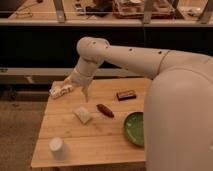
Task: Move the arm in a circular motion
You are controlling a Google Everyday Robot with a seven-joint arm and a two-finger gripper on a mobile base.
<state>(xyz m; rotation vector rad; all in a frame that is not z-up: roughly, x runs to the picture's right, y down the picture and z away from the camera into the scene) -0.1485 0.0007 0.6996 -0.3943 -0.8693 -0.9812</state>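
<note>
The cream-white arm [135,60] fills the right side of the view. It reaches left across the wooden table [95,142] to a rounded joint [92,50], then bends down. It tapers to the gripper [84,92], which hangs over the table's back left part. The gripper is just right of a crumpled white packet [61,89] and above a small white packet [82,114]. It holds nothing that I can see.
On the table lie a red-brown oblong item [105,110], a dark bar [126,94], a green plate [135,128] partly hidden by the arm, and a white cup [56,145] at the front left. A dark shelf unit [45,45] stands behind the table.
</note>
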